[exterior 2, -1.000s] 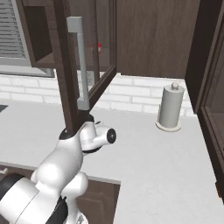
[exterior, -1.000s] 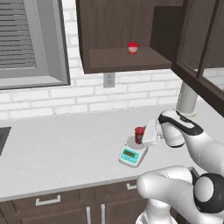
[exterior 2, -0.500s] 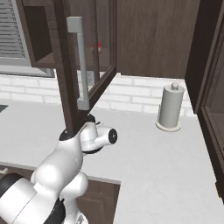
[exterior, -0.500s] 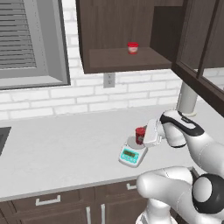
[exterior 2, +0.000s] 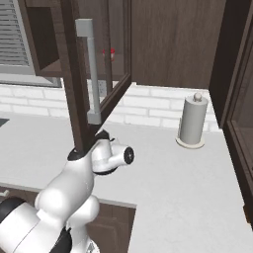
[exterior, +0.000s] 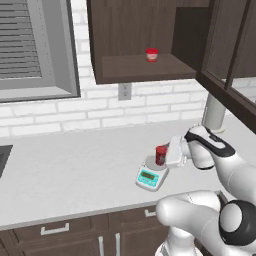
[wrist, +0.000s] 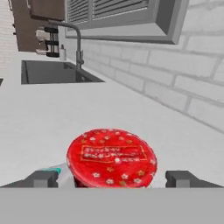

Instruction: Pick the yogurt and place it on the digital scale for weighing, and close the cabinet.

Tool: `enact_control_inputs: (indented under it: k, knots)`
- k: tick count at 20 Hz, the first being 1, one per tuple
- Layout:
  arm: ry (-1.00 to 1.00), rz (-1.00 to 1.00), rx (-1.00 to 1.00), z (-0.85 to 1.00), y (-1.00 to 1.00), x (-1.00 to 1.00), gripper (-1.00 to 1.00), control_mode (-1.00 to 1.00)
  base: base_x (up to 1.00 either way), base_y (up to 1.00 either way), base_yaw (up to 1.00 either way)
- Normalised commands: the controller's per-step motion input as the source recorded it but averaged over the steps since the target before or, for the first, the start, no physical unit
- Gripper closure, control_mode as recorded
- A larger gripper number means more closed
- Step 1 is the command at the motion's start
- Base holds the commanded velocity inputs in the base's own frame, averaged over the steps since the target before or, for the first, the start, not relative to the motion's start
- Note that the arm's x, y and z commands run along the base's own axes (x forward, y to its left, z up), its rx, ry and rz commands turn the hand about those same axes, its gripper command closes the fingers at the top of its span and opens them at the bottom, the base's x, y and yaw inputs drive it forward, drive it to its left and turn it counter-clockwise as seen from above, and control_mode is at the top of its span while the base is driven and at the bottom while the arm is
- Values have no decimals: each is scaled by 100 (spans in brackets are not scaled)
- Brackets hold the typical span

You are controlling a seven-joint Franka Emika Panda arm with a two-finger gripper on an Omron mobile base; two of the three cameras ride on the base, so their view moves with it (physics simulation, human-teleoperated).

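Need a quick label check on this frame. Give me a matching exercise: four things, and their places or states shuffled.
Things:
1. yogurt
2. red-and-white cup
3. paper towel roll
4. cabinet door

Places or states:
A. on the cabinet shelf
B. swung open
C. on the digital scale, between the fingertips of the hand
D. upright on the counter by the brick wall

Pairs: 1-C, 2-A, 3-D, 4-B

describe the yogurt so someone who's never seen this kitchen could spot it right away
On the white counter under the open cabinet, find the small digital scale with its teal front. The yogurt stands on its platter: a dark red cylinder, taller than the red-and-white cup on the shelf.
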Motion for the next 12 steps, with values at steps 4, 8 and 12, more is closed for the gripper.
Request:
enact_control_inputs:
  k: [4, 8, 12]
  knots:
    - [-6, 0, 0, -12, -2, -31, -100, -100, 0, 0, 0]
    - [-6, 0, 0, -8, 0, -20, -100, -100, 0, 0, 0]
    - [0, -5, 0, -21, -13, -19, -100, -100, 0, 0, 0]
